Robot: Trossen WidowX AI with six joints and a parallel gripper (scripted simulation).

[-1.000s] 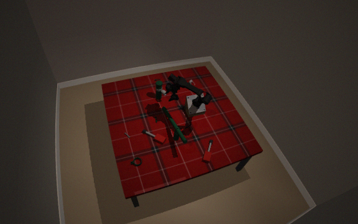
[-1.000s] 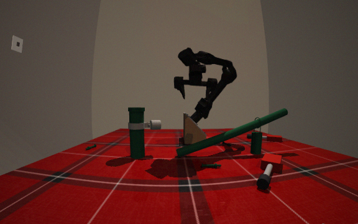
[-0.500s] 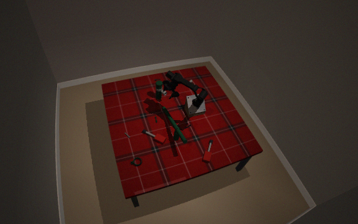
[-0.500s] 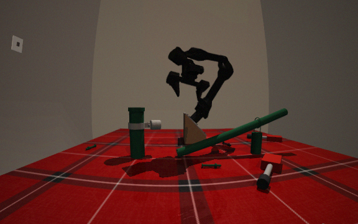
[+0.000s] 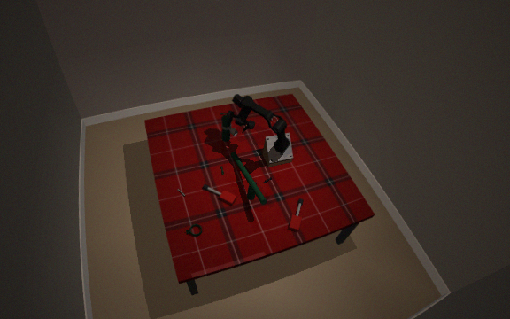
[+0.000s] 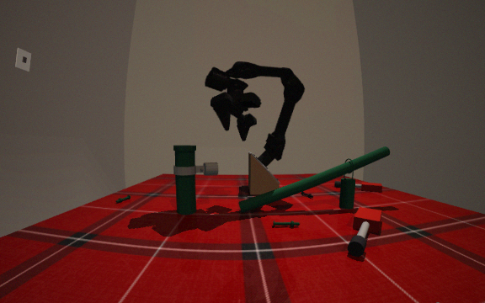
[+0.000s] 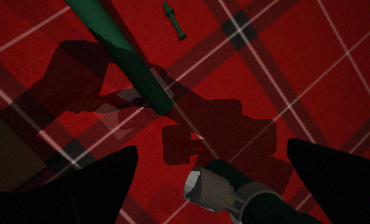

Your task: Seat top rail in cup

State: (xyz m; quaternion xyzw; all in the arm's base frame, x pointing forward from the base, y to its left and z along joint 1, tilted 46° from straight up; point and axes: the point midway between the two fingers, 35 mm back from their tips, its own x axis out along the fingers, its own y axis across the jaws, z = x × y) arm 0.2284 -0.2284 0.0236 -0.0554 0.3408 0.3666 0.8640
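The green rail [image 5: 248,177] [image 6: 310,181] [image 7: 131,65] slants through the wire loop [image 6: 353,173] on the short post [image 6: 347,194]. Its near-post end is raised and its far end is down at the table. The big green post [image 6: 185,194] [image 5: 226,134] stands upright, apart from the rail. Its grey band [image 6: 184,170] [image 7: 258,191] sits a little below the cap. The rail-end cup [image 6: 210,168] [image 7: 206,190] hangs from the band, facing the rail's side, and holds nothing. My gripper [image 6: 235,134] [image 7: 209,149] is open and empty, above the cup and the rail's low end, touching neither.
The arm's base stands on a wedge block [image 5: 273,163] [image 6: 261,178]. Two red-headed tools [image 5: 227,197] [image 6: 368,215] lie near the short post, one on each side. Small green bolts [image 5: 222,170] [image 6: 285,225] [image 7: 174,21] lie about, and a dark ring clamp [image 5: 201,230] lies near the front left.
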